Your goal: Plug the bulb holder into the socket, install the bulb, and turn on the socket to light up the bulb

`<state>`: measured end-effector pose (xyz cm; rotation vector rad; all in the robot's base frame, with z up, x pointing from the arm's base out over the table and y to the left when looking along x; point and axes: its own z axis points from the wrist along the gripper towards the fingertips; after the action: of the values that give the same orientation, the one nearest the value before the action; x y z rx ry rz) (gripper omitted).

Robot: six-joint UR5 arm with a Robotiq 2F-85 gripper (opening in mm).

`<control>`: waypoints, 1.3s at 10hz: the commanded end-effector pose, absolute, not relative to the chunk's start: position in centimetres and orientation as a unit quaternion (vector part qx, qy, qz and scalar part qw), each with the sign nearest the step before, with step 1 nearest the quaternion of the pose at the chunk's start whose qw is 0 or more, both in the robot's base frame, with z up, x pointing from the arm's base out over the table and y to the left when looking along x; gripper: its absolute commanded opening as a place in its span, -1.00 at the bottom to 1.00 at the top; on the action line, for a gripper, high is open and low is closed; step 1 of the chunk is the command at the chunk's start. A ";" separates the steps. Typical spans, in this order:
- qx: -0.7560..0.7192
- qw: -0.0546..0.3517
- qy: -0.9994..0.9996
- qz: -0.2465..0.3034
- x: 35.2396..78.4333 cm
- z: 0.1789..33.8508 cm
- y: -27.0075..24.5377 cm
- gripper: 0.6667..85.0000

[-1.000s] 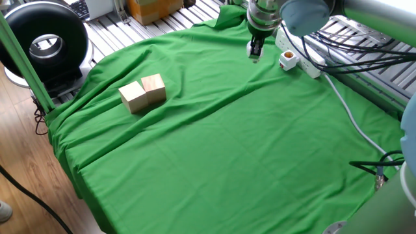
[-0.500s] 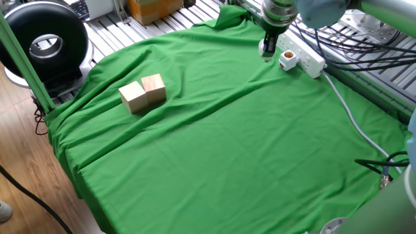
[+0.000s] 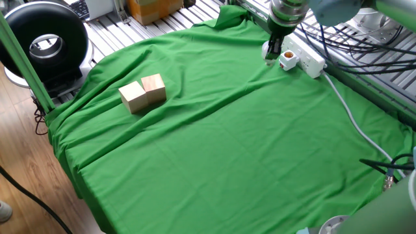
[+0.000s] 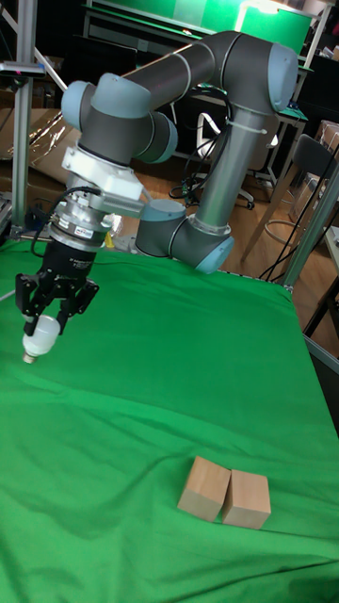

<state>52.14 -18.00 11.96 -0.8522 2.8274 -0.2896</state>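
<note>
I had the gripper (image 4: pixel 42 320) pinching the bulb (image 4: pixel 38 336), screw base down, hanging just beside the bulb holder (image 3: pixel 288 60). The holder sat plugged into the socket (image 3: pixel 305 57), orange opening up. The wooden blocks (image 3: pixel 143 93) lay well apart from the holder. Risk as I judged it: the base meeting the opening off-centre or tilted, cross-threading, or the bulb slipping in the grip.

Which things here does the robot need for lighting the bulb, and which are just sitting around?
Needed: the bulb, held in the gripper; the bulb holder, on the socket.

Just sitting around: two wooden blocks, the black round thing off the table.
</note>
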 end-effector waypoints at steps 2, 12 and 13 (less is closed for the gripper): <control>-0.199 0.075 0.974 -0.075 50.7 11.9 -17.7 -0.99; -0.204 0.048 0.977 -0.026 51.6 14.1 -20.0 -0.99; -0.178 0.051 0.983 -0.008 51.5 14.1 -19.2 -0.99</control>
<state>51.50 -20.23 13.74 -0.6663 2.9635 -0.1375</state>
